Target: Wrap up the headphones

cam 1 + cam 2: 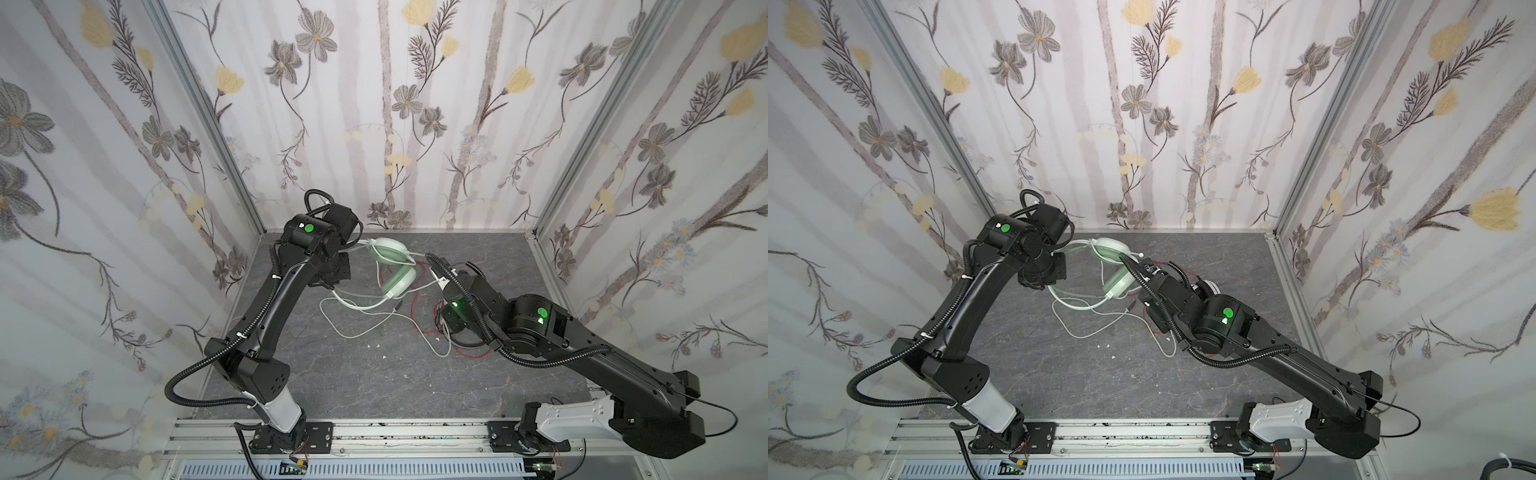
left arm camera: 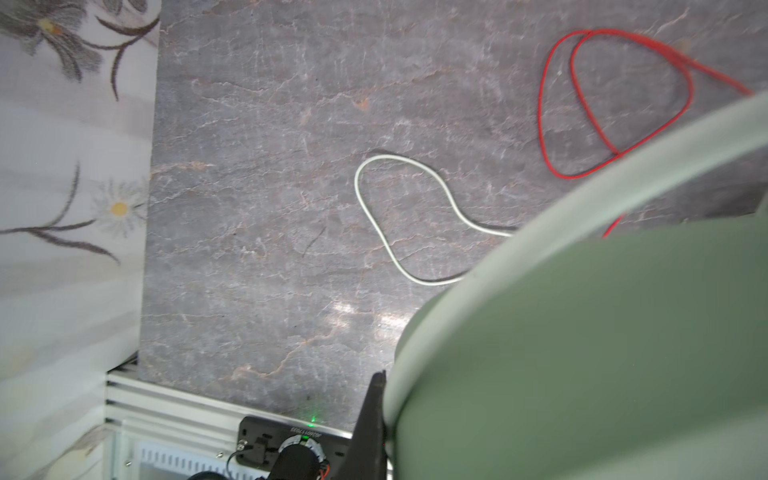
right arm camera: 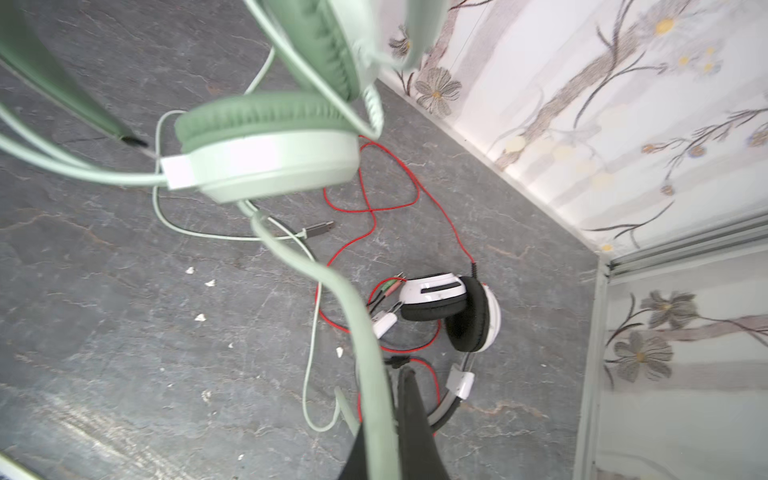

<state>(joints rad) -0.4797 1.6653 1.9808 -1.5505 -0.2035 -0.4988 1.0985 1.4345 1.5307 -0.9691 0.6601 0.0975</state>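
Jaws mostly hidden; L gripper clamps mint headset, R gripper pinches its cable.

**Grey marble top, flowery walls all round**

The tabletop is dark grey stone-look with pale veins. A few tiny white scraps lie loose near its middle. Floral wallpaper covers three walls. An aluminium rail runs along the front, with a slotted duct beside it.
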